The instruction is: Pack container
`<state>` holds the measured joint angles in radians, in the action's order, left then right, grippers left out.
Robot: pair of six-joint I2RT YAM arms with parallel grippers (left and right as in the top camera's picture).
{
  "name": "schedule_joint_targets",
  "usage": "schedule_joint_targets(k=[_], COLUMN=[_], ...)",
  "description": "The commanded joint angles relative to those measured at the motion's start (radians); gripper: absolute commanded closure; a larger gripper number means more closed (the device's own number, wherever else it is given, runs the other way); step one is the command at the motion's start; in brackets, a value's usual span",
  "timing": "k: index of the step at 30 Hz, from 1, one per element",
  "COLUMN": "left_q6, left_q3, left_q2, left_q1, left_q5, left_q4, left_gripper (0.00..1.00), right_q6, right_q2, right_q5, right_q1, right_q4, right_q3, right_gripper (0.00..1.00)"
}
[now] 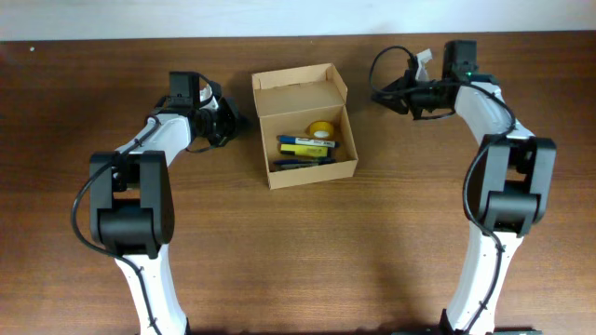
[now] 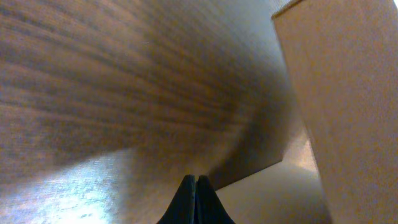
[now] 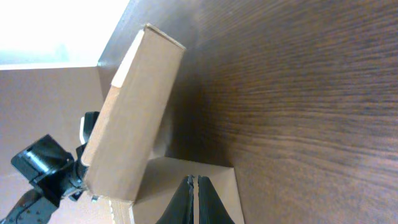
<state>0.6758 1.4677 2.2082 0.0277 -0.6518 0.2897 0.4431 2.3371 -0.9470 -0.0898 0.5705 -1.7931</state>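
The container (image 1: 304,130) is a small tan cardboard box at the middle of the table, its flap lid (image 1: 298,88) standing open at the back. Inside lie a yellow tape roll (image 1: 322,129) and blue and yellow markers (image 1: 304,144). My left gripper (image 1: 237,124) is just left of the box, shut and empty; its wrist view shows the closed fingertips (image 2: 196,182) near the cardboard wall (image 2: 348,93). My right gripper (image 1: 382,93) is to the right of the lid, shut on nothing. In the right wrist view its tips (image 3: 194,180) point at the container (image 3: 134,112).
The dark wooden table (image 1: 307,251) runs under both arms. A pale wall edge (image 1: 279,19) borders its back. The left arm (image 3: 43,168) shows beyond the box in the right wrist view.
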Motion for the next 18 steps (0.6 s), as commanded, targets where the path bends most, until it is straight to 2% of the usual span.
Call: schedule_joint_targets(k=[1,18], left_q6=[0.028,0.098], left_q3=[0.001,0.001], left_q2=[0.014,0.146], left_q1=[-0.001,-0.001], left_q5=[-0.021,-0.153], left_q4=[-0.034,-0.318], left_gripper=[0.98,0.98], right_q6=[0.03,0.029], right_q2=[0.055,0.079], right_q5=[-0.037,-0.041], right_q1=[0.033,0.084], right_q4=[-0.012,-0.063], right_q3=[0.0,0.0], right_gripper=[0.96,0.96])
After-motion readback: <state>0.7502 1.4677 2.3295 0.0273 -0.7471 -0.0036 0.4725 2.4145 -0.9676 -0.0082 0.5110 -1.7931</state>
